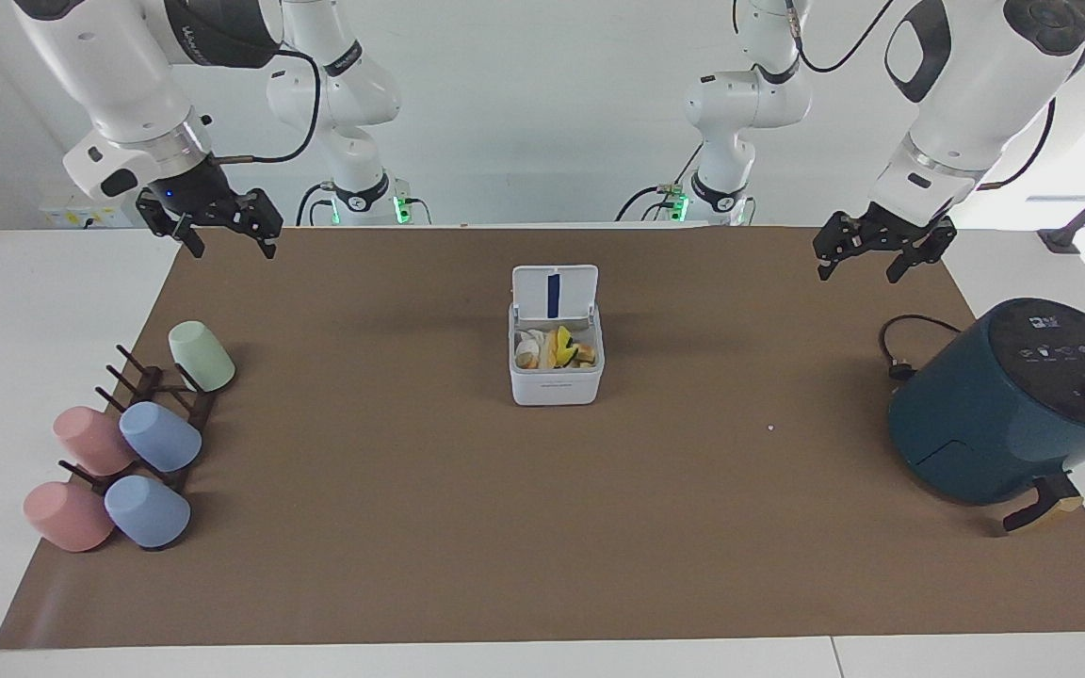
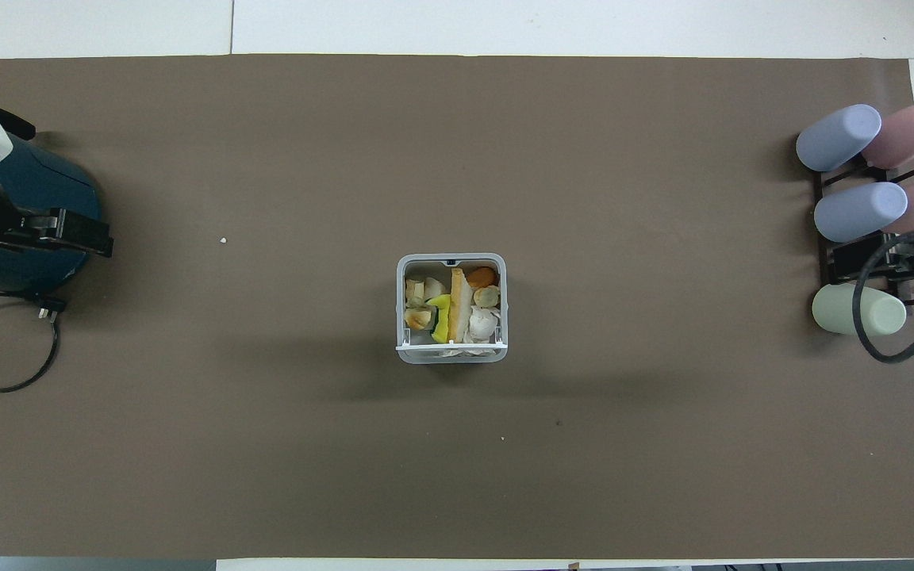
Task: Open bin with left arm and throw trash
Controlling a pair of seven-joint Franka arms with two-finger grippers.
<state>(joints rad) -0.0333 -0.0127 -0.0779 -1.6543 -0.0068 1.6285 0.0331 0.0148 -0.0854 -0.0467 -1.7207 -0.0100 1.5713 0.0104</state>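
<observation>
The white bin stands in the middle of the brown mat, its lid tipped up toward the robots and showing a blue stripe. Trash lies inside: white tissue, yellow fruit, an orange-edged bread slice. From above, the bin is full of trash. My left gripper hangs open and empty over the mat's side edge beside the air fryer. My right gripper hangs open and empty over the mat's side edge at the right arm's end. The overhead view shows the left gripper and the right gripper at its side edges.
A dark teal air fryer with a looped black cable sits at the left arm's end. A dark rack with several pastel cups lies at the right arm's end. A white crumb rests on the mat.
</observation>
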